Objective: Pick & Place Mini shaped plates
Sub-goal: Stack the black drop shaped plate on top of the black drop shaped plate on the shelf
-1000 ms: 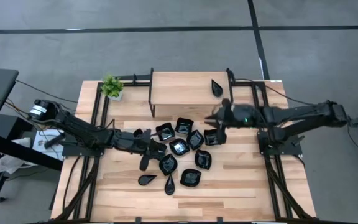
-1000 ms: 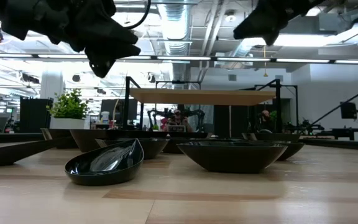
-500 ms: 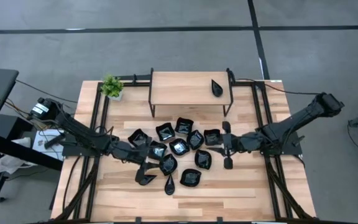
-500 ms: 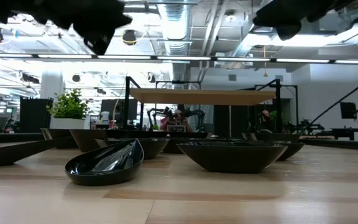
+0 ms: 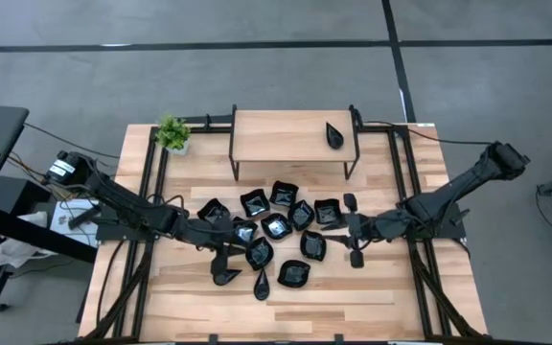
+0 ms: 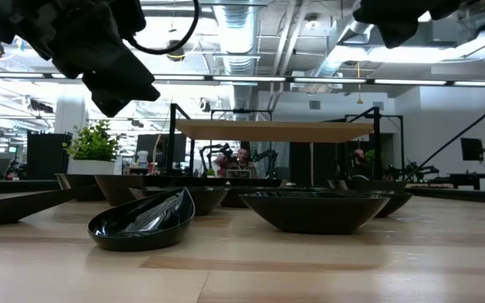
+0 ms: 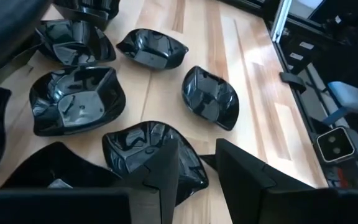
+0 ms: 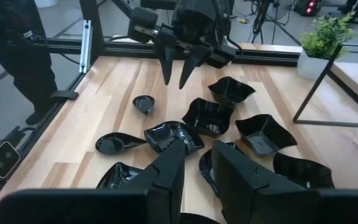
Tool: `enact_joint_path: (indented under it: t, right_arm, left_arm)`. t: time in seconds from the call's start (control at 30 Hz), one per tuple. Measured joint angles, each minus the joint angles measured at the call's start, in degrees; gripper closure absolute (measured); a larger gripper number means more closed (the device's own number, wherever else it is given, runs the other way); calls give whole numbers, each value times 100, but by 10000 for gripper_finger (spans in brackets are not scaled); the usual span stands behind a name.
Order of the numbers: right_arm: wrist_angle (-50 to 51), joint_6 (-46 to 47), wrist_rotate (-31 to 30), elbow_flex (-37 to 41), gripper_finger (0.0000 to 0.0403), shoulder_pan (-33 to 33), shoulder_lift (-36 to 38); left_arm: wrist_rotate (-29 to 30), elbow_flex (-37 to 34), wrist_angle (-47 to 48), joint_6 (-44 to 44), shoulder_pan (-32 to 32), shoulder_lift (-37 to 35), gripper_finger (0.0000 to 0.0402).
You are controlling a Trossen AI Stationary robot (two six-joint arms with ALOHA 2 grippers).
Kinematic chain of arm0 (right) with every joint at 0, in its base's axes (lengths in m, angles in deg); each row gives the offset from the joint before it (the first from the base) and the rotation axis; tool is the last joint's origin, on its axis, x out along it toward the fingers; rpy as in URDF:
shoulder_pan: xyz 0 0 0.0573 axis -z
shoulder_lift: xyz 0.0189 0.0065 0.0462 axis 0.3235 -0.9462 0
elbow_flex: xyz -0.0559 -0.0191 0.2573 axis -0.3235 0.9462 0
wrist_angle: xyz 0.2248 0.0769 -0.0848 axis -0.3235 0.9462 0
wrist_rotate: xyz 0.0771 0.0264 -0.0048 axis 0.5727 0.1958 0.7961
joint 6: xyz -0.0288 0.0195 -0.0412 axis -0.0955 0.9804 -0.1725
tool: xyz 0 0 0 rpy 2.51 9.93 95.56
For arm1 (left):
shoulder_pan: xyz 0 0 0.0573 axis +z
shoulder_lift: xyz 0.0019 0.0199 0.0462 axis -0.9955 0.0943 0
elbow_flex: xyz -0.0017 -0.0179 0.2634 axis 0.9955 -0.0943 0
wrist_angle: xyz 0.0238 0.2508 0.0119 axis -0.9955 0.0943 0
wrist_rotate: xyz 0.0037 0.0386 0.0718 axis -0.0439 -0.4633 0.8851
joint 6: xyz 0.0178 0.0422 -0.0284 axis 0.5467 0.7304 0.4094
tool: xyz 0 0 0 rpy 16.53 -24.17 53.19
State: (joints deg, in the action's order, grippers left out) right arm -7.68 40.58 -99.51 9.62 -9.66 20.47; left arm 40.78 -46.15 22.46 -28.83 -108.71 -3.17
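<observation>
Several glossy black mini plates (image 5: 276,227) lie clustered on the wooden table, resting on their bases. One teardrop plate (image 5: 334,134) sits on the raised wooden shelf (image 5: 286,134). My left gripper (image 5: 226,254) hovers open above the cluster's left near side, fingers pointing down, also seen in the right wrist view (image 8: 179,78). A square plate (image 7: 151,152) lies just beyond its fingers. My right gripper (image 5: 345,230) hangs open over the cluster's right edge, above the plates (image 8: 173,134).
A small green potted plant (image 5: 172,134) stands at the far left corner beside the shelf. Black frame rails (image 5: 151,182) run along both table sides. Bare wood lies along the near edge (image 5: 372,287). A person's legs (image 8: 11,50) stand beyond the table's near edge.
My right gripper has drawn back from just in front of the shelf toward the near edge and now hangs by the cluster's right side. My left gripper has shifted toward the near edge, uncovering a plate at the cluster's left. No plate has moved.
</observation>
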Motion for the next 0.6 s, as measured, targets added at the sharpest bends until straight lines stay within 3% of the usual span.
enact_joint_path:
  t: [0.4,0.6]
  right_arm:
    - [-984,-573,-82,0,326,-36,4]
    - [-1632,-1650,-521,0,326,-504,153]
  left_arm:
    - [-6,0,-88,-12,66,-4,293]
    - [271,0,-122,-130,66,-4,293]
